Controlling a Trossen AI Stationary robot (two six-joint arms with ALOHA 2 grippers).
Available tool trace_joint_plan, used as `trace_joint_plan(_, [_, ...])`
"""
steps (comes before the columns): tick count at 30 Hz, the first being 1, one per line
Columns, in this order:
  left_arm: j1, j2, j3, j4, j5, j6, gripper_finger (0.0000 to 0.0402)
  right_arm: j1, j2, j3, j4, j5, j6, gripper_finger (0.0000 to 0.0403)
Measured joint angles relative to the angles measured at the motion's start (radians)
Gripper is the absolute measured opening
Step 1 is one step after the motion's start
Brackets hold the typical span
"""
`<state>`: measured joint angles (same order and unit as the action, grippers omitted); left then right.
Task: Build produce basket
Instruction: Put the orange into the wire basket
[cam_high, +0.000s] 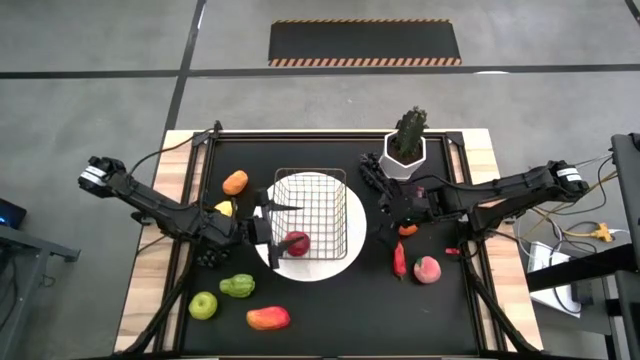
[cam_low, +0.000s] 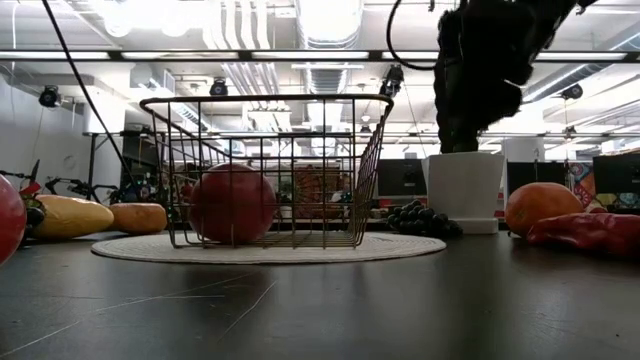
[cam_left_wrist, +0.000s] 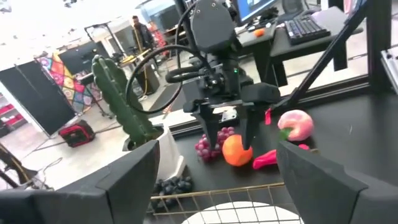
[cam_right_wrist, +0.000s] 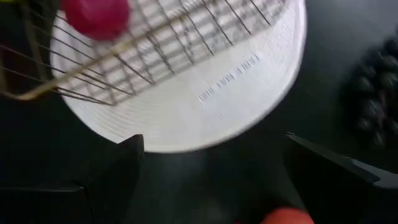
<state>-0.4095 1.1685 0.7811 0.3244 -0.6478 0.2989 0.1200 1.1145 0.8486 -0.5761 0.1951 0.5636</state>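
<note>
From above, the wire basket (cam_high: 312, 215) sits upright on a round white plate (cam_high: 335, 268) at the table's middle, its opening facing up, and a red apple (cam_high: 297, 242) lies in its near-left corner. The left gripper (cam_high: 262, 226) is just beside the basket's left wall, fingers apart and empty. The right gripper (cam_high: 386, 212) hangs right of the basket, fingers spread, above an orange (cam_high: 408, 229).

From table height, the basket (cam_low: 268, 170) stands level on the plate (cam_low: 400, 246), apple (cam_low: 232, 203) inside.

The left wrist camera shows the right gripper (cam_left_wrist: 231, 138) straddling the orange (cam_left_wrist: 236, 150), beside red grapes (cam_left_wrist: 209, 144), a chili (cam_left_wrist: 265, 158) and a peach (cam_left_wrist: 294, 124).

The right wrist camera shows the basket (cam_right_wrist: 155, 37), the plate (cam_right_wrist: 205, 106) and the apple (cam_right_wrist: 96, 17).
</note>
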Motion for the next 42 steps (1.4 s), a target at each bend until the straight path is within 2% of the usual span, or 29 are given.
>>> trace_joint_plan(6, [0.002, 0.002, 0.000, 0.000, -0.014, 0.001, 0.0301, 0.002, 0.000, 0.000, -0.114, 0.014, 0.013, 0.0363])
trace_joint_plan(12, [0.002, 0.002, 0.000, 0.000, -0.015, 0.003, 0.0301, 0.016, 0.006, 0.000, -0.315, -0.064, -0.364, 0.0363])
trace_joint_plan(15, [0.002, 0.002, 0.000, 0.000, -0.014, 0.003, 0.0301, 0.015, 0.006, -0.001, -0.414, -0.065, -0.457, 0.0363])
trace_joint_plan(18, [0.002, 0.003, 0.000, 0.000, -0.015, 0.005, 0.0301, 0.015, 0.009, -0.001, -0.458, -0.064, -0.476, 0.0363])
trace_joint_plan(24, [0.002, 0.003, 0.000, -0.001, -0.014, 0.031, 0.0301, 0.015, 0.041, -0.001, -0.436, -0.051, -0.470, 0.0363])
trace_joint_plan(36, [0.002, 0.003, -0.001, -0.002, -0.014, 0.031, 0.0301, 0.015, 0.229, -0.001, -0.429, -0.010, -0.458, 0.0361])
trace_joint_plan(42, [0.002, 0.003, -0.002, -0.002, -0.014, 0.031, 0.0301, 0.016, 0.288, 0.004, -0.430, -0.001, -0.459, 0.0301])
